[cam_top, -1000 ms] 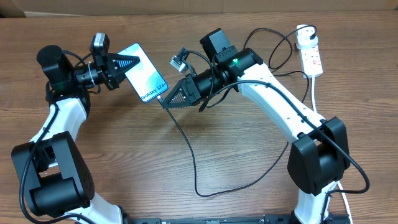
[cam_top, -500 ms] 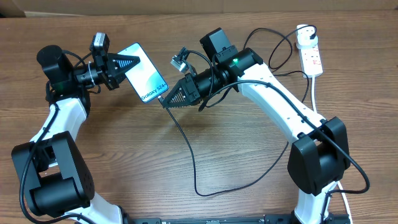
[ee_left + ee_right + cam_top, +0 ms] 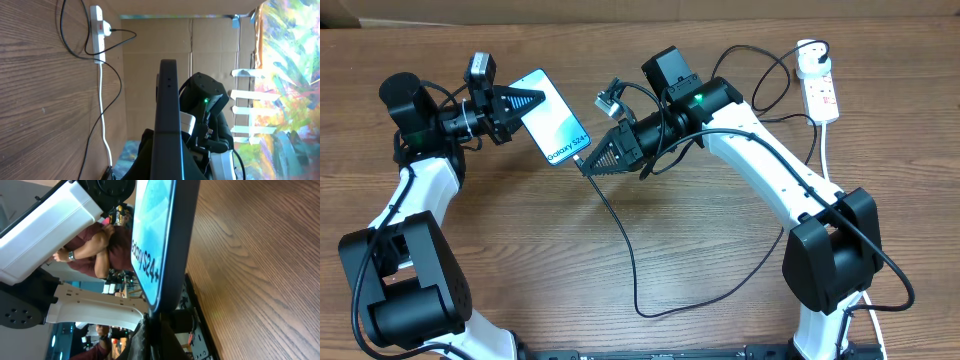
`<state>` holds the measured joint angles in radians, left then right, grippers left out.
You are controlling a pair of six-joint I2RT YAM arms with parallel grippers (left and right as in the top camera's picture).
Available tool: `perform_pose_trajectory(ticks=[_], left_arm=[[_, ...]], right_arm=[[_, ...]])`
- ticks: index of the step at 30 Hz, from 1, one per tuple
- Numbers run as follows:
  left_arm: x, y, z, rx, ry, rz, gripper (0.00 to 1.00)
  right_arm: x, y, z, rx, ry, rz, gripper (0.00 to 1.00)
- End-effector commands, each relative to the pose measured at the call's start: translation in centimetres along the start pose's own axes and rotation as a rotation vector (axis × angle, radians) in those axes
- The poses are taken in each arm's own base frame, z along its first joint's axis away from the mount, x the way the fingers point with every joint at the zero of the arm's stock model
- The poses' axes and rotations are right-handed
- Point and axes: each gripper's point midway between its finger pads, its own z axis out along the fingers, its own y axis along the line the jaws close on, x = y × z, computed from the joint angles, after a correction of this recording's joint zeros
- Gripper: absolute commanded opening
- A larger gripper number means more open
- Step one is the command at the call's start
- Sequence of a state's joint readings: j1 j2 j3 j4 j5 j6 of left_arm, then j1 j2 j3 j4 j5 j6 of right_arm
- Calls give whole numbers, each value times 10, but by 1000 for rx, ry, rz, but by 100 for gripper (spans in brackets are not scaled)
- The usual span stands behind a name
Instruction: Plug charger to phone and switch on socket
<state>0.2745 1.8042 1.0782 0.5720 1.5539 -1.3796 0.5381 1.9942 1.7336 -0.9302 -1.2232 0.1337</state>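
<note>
Overhead, the phone [image 3: 558, 125] hangs tilted above the table with its lit screen up. The left gripper [image 3: 528, 102] has it by the upper end, jaws clamped tight on it. At the phone's lower end my right gripper [image 3: 588, 163] is closed on the connector tip of the charger [image 3: 632, 262], right against the bottom edge. I cannot tell whether the tip is fully seated, even from the right wrist view. Nothing has shifted over the last second: arms, phone and cable sit exactly as they did, so I judge the insertion is stalling or settling. The black cable loops across the table to the socket [image 3: 823, 92] at far right, well apart, its switch left for later.
</note>
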Motion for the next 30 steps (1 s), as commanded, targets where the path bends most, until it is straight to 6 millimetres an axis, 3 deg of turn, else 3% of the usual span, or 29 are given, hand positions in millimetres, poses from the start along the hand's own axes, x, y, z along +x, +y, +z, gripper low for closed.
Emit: perform_pose_trajectory(ticks=[1,24,30], left_arm=[[2,-6,1,6,30,43,4],[3,-6,2,6,30,56,4],[3,-6,2,6,30,52,4]], right_arm=[[-4,27,-7,-32,-16,-77,3],[-5,32,-8,-58,-17,-93,3],[-6,24,-7,-13,-23,-70,3]])
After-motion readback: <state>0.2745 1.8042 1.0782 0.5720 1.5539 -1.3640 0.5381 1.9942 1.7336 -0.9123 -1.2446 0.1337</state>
